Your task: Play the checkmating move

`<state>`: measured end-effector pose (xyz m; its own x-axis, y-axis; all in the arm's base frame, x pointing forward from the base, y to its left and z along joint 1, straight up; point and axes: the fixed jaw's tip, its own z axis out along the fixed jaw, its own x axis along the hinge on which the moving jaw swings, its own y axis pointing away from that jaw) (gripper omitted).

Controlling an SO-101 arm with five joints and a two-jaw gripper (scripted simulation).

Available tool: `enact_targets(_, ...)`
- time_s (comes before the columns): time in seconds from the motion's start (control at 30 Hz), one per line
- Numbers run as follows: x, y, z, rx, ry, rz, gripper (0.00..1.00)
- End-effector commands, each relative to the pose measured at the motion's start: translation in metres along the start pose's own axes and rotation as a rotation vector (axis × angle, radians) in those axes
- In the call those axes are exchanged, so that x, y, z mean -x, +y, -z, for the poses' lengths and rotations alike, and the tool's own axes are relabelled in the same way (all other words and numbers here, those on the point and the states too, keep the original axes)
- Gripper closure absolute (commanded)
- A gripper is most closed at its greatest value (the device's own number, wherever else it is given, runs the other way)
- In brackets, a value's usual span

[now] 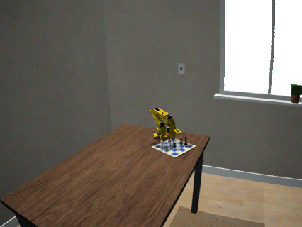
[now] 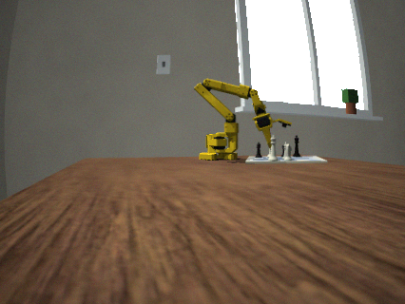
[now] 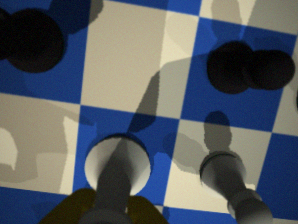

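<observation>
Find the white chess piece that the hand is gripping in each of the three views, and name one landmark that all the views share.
Top: the white piece is tiny, on the board below the yellow arm, right of centre.
Exterior: right of centre, it stands on the board under the hand.
Wrist: bottom centre-left, on a blue square, seen from above.
Shared landmark: the blue and white chessboard.
</observation>
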<state>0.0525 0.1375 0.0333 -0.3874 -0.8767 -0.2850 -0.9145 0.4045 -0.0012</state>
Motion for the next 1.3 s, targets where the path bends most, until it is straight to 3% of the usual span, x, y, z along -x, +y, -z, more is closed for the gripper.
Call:
enact_targets(0.0,-0.003,-0.001,-0.002,-0.002,0.010,-0.002,1.00)
enact_targets(0.73,-0.002,-0.002,-0.001,-0.002,0.010,-0.002,1.00)
enact_targets(1.27,0.005,-0.003,0.024,-0.006,0.010,-0.002,1.00)
